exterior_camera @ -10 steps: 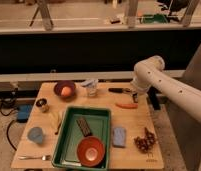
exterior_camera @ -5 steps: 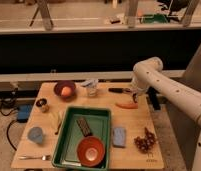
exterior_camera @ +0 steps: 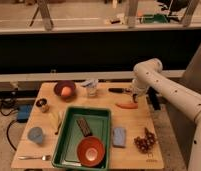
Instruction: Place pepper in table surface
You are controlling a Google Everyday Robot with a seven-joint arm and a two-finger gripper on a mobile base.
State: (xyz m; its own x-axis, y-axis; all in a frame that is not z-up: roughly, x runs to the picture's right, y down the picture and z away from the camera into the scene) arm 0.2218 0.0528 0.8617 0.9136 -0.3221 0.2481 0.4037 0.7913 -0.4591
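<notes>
The pepper [exterior_camera: 126,105], slender and orange-red, lies flat on the pale wood table surface [exterior_camera: 125,121] toward the back right. My gripper [exterior_camera: 134,97] hangs just above the pepper's right end at the end of the white arm [exterior_camera: 164,87]. It is open and holds nothing. The pepper rests on the wood, apart from the fingers.
A green tray [exterior_camera: 69,131] in front holds a red bowl [exterior_camera: 90,150] and a dark bar [exterior_camera: 84,126]. A purple bowl with an orange fruit [exterior_camera: 65,90], a clear cup [exterior_camera: 91,87] and a black-handled tool [exterior_camera: 119,90] stand at the back. A blue sponge [exterior_camera: 119,136] and grapes [exterior_camera: 145,141] lie front right.
</notes>
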